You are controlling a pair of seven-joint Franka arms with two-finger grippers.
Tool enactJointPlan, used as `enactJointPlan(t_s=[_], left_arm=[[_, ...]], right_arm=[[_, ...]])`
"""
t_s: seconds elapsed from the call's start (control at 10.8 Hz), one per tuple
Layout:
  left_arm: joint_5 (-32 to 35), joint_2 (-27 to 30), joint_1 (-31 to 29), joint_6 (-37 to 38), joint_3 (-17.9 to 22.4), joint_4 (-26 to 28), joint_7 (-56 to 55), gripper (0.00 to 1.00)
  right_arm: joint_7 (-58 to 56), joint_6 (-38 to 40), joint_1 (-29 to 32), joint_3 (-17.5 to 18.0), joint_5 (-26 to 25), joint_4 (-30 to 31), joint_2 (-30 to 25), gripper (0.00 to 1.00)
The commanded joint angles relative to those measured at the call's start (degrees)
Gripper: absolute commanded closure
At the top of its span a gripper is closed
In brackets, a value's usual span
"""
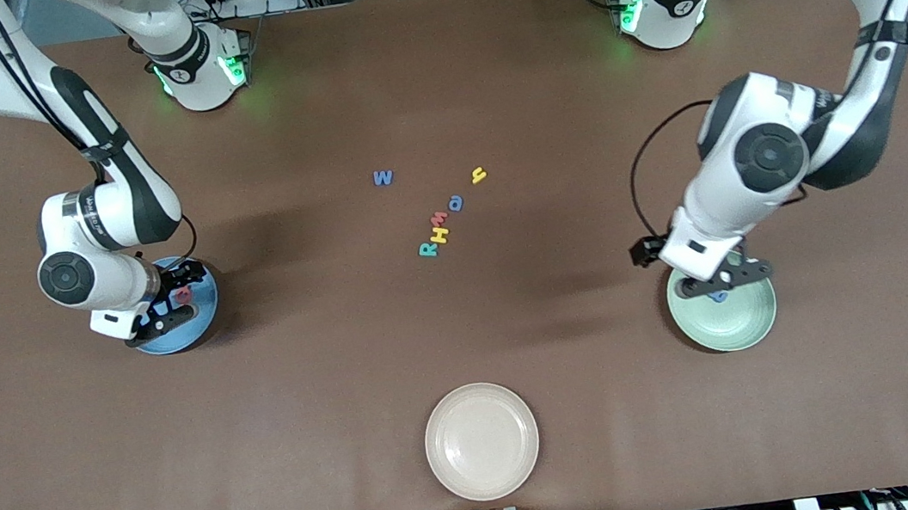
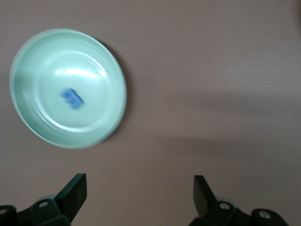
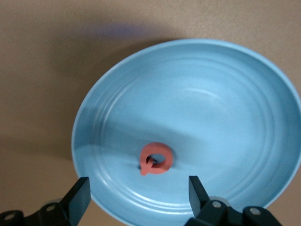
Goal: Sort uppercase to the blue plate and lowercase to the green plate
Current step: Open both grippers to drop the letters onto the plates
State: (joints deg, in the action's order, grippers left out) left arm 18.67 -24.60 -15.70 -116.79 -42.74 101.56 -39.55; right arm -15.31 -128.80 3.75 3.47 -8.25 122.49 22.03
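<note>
Both pincers stand with fingers apart and hold nothing. Left pincer [image 1: 725, 278] is high up, off to the side and moving away from the pale mint-green round plate [image 1: 731, 325] at the left arm's end of the table, where one small blue foam lowercase letter [image 2: 71, 99] lies flat in the well. Right pincer [image 1: 166, 312] hangs over the sky-blue round plate [image 3: 221, 94] at the right arm's end; the red foam Q [image 3: 157, 158] lies in it, apart from both fingers.

Six letters remain on the brown table [image 1: 432, 76], between the plates: the dark blue W [image 1: 383, 178] alone, the yellow lowercase y [image 1: 479, 175] near the blue lowercase a [image 1: 456, 203], then a tight diagonal of red lowercase m [image 1: 441, 218], yellow H [image 1: 439, 235] and teal R [image 1: 426, 250]. A cream round plate [image 1: 482, 441] nearest the camera is not part of the sort.

Each drop looks done, so lift the right pincer straight up to clear the rim. The W and y, standing free, seem the easier next picks; the crowded trio calls for a narrow, well-aligned descent so neighbours are not nudged.
</note>
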Motion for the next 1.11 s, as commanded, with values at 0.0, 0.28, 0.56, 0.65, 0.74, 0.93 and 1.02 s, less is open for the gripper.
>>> enactJointPlan(t_s=[0.0,0.28,0.56,0.65,0.74,0.93,1.02], left_arm=[[-0.8,1.9,-0.3,0.2,-4.9,3.5,-5.7,0.00],[0.0,1.1,3.0,-0.1,-8.6,5.1,-5.4,0.00],[3.5,-0.1,10.8,-0.7,-8.7,6.7,-0.6,0.00],[3.6,-0.3,12.7,-0.8,-8.6,7.0,2.9,0.00],[3.7,-1.1,13.1,-1.8,-8.6,7.2,6.7,0.00],[5.8,-2.1,13.2,-9.5,-8.7,10.6,12.4,0.00],[7.0,-2.2,13.2,-14.9,-8.6,13.7,12.4,0.00]], right_arm=[[-1.0,4.5,-0.1,0.0,4.5,-0.5,-2.8,0.06],[2.5,9.9,-0.9,0.4,6.6,-1.8,-5.6,0.05],[9.5,15.8,-1.4,3.3,6.5,-3.8,-9.4,0.04],[13.6,17.5,-1.3,6.0,6.5,-3.8,-11.0,0.04],[18.0,19.0,-1.3,8.3,6.5,-3.8,-12.8,0.04],[24.6,20.4,-1.3,12.0,6.4,-3.5,-15.2,0.04],[27.0,20.8,-1.4,12.3,6.4,-3.2,-16.1,0.04]])
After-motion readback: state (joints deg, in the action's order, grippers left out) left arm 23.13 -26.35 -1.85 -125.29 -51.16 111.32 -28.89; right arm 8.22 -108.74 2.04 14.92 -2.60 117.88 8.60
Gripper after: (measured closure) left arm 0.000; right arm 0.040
